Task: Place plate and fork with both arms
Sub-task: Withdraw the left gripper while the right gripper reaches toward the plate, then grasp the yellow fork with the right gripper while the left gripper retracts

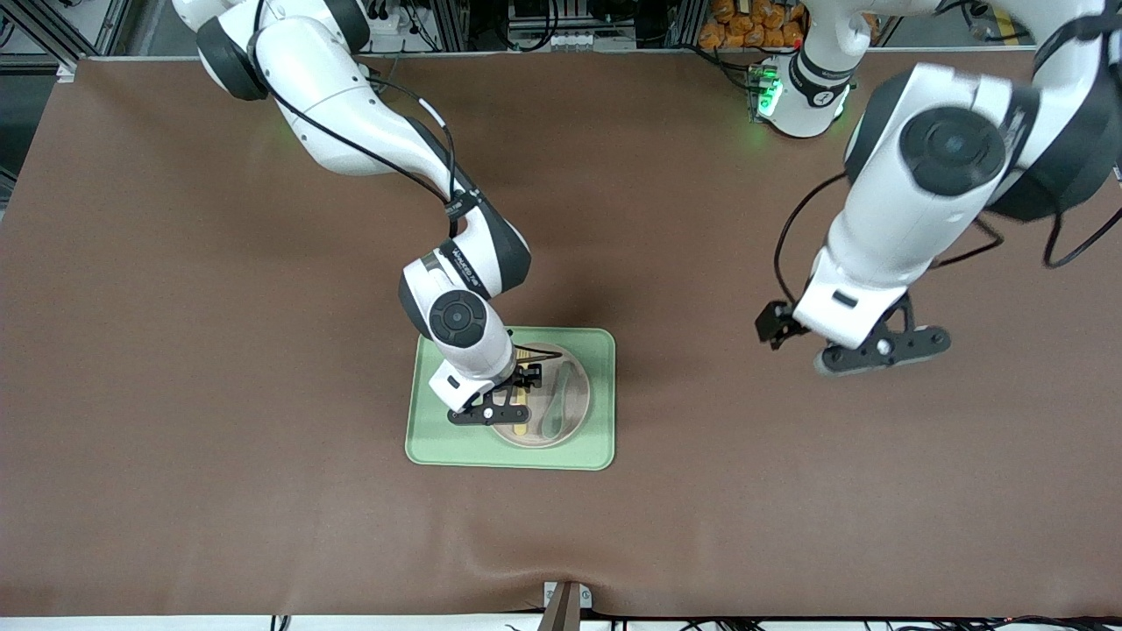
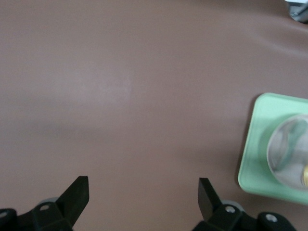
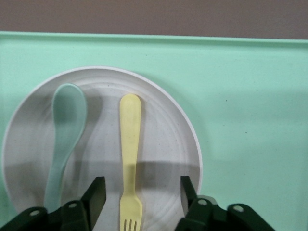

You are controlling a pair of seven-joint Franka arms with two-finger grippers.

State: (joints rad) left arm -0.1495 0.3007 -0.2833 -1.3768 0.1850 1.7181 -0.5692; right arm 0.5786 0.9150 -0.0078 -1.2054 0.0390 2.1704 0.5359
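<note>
The off-white round plate [image 1: 574,405] lies on a pale green tray [image 1: 438,438] in the middle of the table. The pale yellow fork [image 3: 130,144] lies flat on the plate beside a grey-green spoon [image 3: 65,130]. My right gripper [image 3: 142,192] is open, low over the plate, with one finger on each side of the fork's tine end and not touching it. In the front view the right gripper [image 1: 504,399] hides most of the fork [image 1: 522,419]. My left gripper [image 1: 877,350] is open and empty over bare table toward the left arm's end.
The left wrist view shows the left gripper [image 2: 143,192] over the brown mat, with the tray [image 2: 255,144] and the plate [image 2: 288,149] at its edge. The brown table cover [image 1: 219,394] surrounds the tray on all sides.
</note>
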